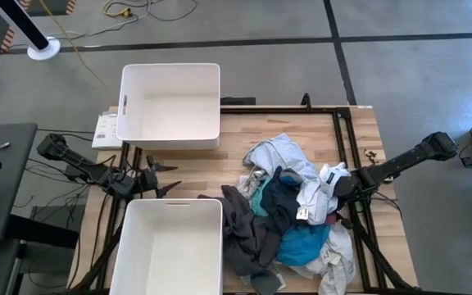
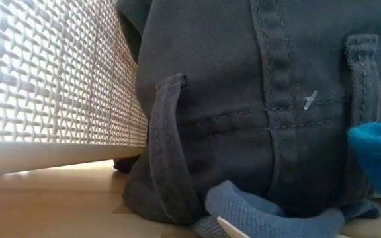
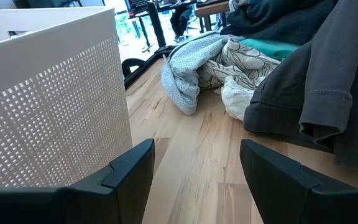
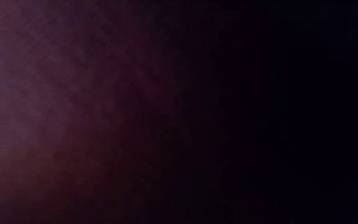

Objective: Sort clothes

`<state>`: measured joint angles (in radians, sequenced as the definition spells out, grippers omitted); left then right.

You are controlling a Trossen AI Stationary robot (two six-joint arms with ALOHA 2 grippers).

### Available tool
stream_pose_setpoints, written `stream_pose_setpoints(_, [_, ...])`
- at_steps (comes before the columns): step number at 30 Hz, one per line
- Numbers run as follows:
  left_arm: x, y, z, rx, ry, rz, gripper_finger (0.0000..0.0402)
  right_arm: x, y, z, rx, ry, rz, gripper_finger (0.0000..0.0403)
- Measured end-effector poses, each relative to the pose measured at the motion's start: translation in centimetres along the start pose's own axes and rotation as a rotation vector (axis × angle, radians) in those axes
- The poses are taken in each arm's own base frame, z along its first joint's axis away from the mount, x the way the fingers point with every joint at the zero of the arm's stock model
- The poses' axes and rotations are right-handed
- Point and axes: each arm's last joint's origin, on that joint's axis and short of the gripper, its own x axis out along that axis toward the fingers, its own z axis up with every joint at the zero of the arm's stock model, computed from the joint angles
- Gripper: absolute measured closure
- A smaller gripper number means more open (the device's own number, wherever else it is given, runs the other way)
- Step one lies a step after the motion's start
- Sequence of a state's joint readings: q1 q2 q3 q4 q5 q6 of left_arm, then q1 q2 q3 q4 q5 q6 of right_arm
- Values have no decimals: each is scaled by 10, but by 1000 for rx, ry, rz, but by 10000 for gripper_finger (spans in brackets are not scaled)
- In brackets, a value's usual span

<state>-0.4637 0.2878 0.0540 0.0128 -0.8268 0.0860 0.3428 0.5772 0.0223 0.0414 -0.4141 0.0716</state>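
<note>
Clothes heaped on the table, right of the two white bins. Left gripper between the bins, jaws spread and empty, well short of the pile. Right gripper buried in the heap's right edge; jaws part open, whether they hold cloth I cannot tell.

Even, bright light overhead — right wrist view nearly black, perhaps smothered.

You've got dark grey trousers filling most of the frame, belt loops and seams visible, a bright blue garment at the right edge, grey-blue fabric below, perforated white bin left, on wooden table
</note>
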Motion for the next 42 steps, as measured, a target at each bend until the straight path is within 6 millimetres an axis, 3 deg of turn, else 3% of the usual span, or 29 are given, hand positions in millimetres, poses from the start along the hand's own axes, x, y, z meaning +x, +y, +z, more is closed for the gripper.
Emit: stream_pose_setpoints(42, [0,0,0,0,0,0,170,0,-2,2,-87,-19,-54,296])
